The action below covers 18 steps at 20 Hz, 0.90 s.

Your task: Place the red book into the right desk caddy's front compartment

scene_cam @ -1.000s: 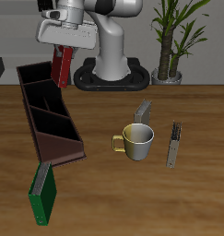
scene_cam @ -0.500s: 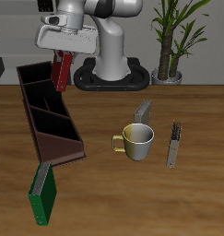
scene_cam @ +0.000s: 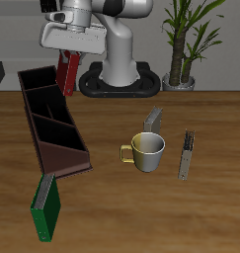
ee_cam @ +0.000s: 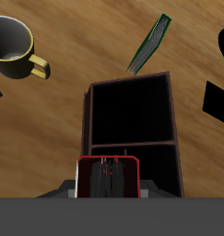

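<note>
The red book [scene_cam: 65, 71] hangs upright in my gripper [scene_cam: 66, 59], which is shut on its upper end. It is held in the air above the back part of the desk caddy [scene_cam: 50, 124], a long dark maroon box with three sections and a sloping wedge end toward the table's front. In the wrist view the red book [ee_cam: 108, 177] shows end-on between my fingers, with the caddy's open compartments [ee_cam: 130, 111] below it.
A green book [scene_cam: 44, 208] leans by the caddy's wedge end near the table's front edge. A yellow mug [scene_cam: 145, 150] stands mid-table, with a grey book [scene_cam: 153, 120] behind it and another slim book [scene_cam: 187, 155] beside it. A potted plant [scene_cam: 183, 44] stands at the back.
The gripper with the red book has shifted only slightly above the caddy's back end. Nothing else has moved.
</note>
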{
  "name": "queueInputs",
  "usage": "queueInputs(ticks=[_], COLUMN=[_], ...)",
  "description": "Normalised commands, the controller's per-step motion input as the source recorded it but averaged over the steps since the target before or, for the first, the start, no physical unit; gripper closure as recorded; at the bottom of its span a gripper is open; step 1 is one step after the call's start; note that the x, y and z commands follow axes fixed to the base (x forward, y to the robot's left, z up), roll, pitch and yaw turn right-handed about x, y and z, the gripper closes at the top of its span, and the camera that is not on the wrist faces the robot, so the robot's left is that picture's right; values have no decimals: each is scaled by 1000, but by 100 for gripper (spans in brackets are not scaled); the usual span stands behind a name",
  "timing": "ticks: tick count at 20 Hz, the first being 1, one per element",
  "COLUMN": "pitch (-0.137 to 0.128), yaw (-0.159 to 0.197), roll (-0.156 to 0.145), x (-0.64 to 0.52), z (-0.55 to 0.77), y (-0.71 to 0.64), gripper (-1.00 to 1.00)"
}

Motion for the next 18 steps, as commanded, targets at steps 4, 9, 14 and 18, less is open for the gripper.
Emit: queueInputs(ticks=[4,9,14,18], pitch=[-15,2,-18,4], yaw=[0,10,19,-12], roll=[11,11,24,5], x=[0,34,47,-37], z=[25,-89,-104,-94], y=[37,1,-5,-83], gripper=[100,100,100,100])
